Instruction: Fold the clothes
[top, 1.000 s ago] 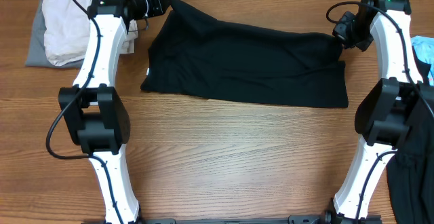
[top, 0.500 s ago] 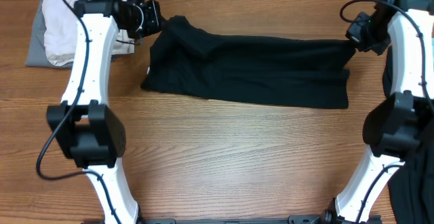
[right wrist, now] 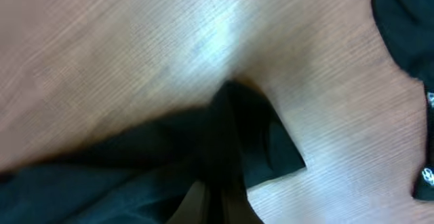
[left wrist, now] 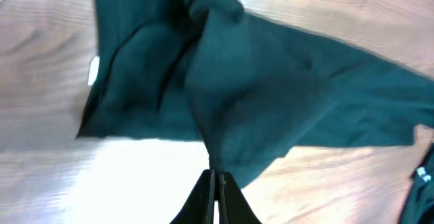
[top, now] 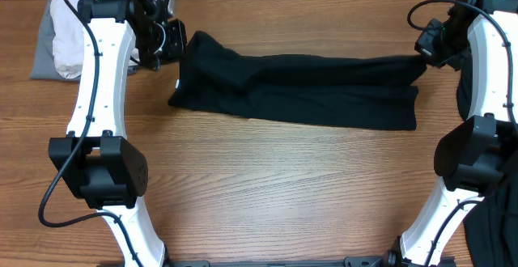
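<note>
- While both claws pinch its far edge, the black soft-fabric T-shirt (top: 299, 89) looks to be in its first lengthwise fold: far edge raised, not yet laid over the near half.
- left gripper (left wrist: 215, 183): jaws pressed fully together with a ridge of shirt fabric nipped between them. Overhead, it sits at the shirt's 10 o'clock corner.
- right gripper (right wrist: 217, 200): the wrist view is blurred. Jaws appear closed on a dark fold of the same shirt, at its 2 o'clock corner.
- Location: the T-shirt lies across the 12 o'clock half of the brown wooden table (top: 283, 194), a long band running 9 to 3 o'clock. Its near edge is flat on the wood and its far edge sags slack between the two claws.
- Look: plain black, creased and bunched at the 9 o'clock end, with a small white tag (top: 177, 86) on that edge.
- Next move, my read: open both claws and release the corners.
- Also there: a cream-and-grey garment pile (top: 65, 32) at the table's 10 o'clock corner and a second black garment (top: 494, 218) at 4 o'clock, both untouched.
</note>
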### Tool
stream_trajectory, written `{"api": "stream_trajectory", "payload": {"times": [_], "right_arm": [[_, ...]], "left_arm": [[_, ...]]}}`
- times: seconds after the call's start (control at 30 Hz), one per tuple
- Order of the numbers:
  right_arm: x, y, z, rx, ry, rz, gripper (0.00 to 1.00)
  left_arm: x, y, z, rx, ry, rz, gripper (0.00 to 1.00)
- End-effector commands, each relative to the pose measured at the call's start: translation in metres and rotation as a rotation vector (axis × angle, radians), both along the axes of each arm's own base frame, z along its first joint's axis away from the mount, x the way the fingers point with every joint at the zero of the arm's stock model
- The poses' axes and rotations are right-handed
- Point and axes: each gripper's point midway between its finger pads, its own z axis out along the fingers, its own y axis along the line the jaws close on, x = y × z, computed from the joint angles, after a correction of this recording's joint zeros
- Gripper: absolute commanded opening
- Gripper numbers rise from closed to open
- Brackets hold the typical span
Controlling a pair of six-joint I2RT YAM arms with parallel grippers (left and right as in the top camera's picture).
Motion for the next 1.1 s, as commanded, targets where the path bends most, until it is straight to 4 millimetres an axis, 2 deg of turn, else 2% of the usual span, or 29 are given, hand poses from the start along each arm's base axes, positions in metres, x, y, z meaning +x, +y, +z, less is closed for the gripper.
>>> {"api": "stream_trajectory", "payload": {"times": [0.0, 0.13, 0.33, 0.37, 0.4, 0.43, 0.47, 0.53, 0.57, 0.63, 0.67, 0.8, 0.9, 0.93, 1.0, 1.03, 1.07], "right_arm": [[-0.010, -0.001, 0.006, -0.006, 0.017, 0.000, 0.04], [-0.025, 0.002, -0.016, 0.011, 0.099, 0.000, 0.04], [-0.028, 0.003, -0.058, 0.018, 0.130, 0.000, 0.04], [-0.029, 0.003, -0.062, 0.018, 0.133, 0.000, 0.04], [-0.031, 0.003, -0.072, 0.020, 0.141, -0.001, 0.07], [-0.033, 0.003, -0.075, 0.022, 0.148, -0.002, 0.13], [-0.035, 0.002, -0.076, 0.021, 0.157, -0.004, 0.28], [-0.039, 0.001, -0.075, 0.014, 0.172, -0.004, 0.67], [-0.043, -0.005, -0.069, -0.019, 0.191, -0.008, 0.86], [-0.045, -0.011, -0.060, -0.050, 0.201, -0.011, 0.99], [-0.043, -0.013, -0.047, -0.067, 0.192, -0.012, 1.00], [-0.036, -0.012, -0.022, -0.065, 0.150, -0.006, 1.00], [-0.024, -0.001, -0.015, -0.036, 0.101, 0.024, 0.98], [-0.019, 0.008, -0.015, -0.002, 0.078, 0.051, 0.90], [-0.008, 0.026, -0.020, 0.052, 0.043, 0.105, 0.54], [-0.004, 0.030, -0.024, 0.054, 0.037, 0.114, 0.42], [-0.002, 0.034, -0.029, 0.054, 0.035, 0.124, 0.25]], "left_arm": [[-0.008, 0.016, -0.006, 0.102, 0.021, -0.012, 0.04], [-0.022, 0.018, -0.031, 0.114, 0.105, -0.014, 0.04], [-0.036, 0.018, -0.084, 0.112, 0.179, -0.017, 0.05], [-0.037, 0.018, -0.090, 0.112, 0.183, -0.017, 0.09], [-0.040, 0.019, -0.103, 0.111, 0.196, -0.016, 0.19], [-0.044, 0.019, -0.108, 0.111, 0.208, -0.015, 0.21], [-0.047, 0.020, -0.111, 0.111, 0.222, -0.014, 0.26], [-0.051, 0.020, -0.112, 0.111, 0.238, -0.014, 0.41], [-0.051, 0.021, -0.107, 0.111, 0.235, -0.013, 0.45], [-0.044, 0.021, -0.097, 0.112, 0.211, -0.006, 0.47], [-0.031, 0.022, -0.078, 0.114, 0.164, 0.005, 0.49], [-0.002, 0.019, -0.033, 0.116, 0.023, -0.001, 0.51], [0.017, 0.002, -0.009, 0.129, -0.101, -0.078, 0.51], [0.022, -0.005, -0.007, 0.128, -0.126, -0.092, 0.51], [0.027, -0.021, -0.011, 0.126, -0.146, -0.122, 0.37], [0.027, -0.026, -0.016, 0.125, -0.144, -0.133, 0.31], [0.027, -0.034, -0.023, 0.124, -0.134, -0.148, 0.23]]}}
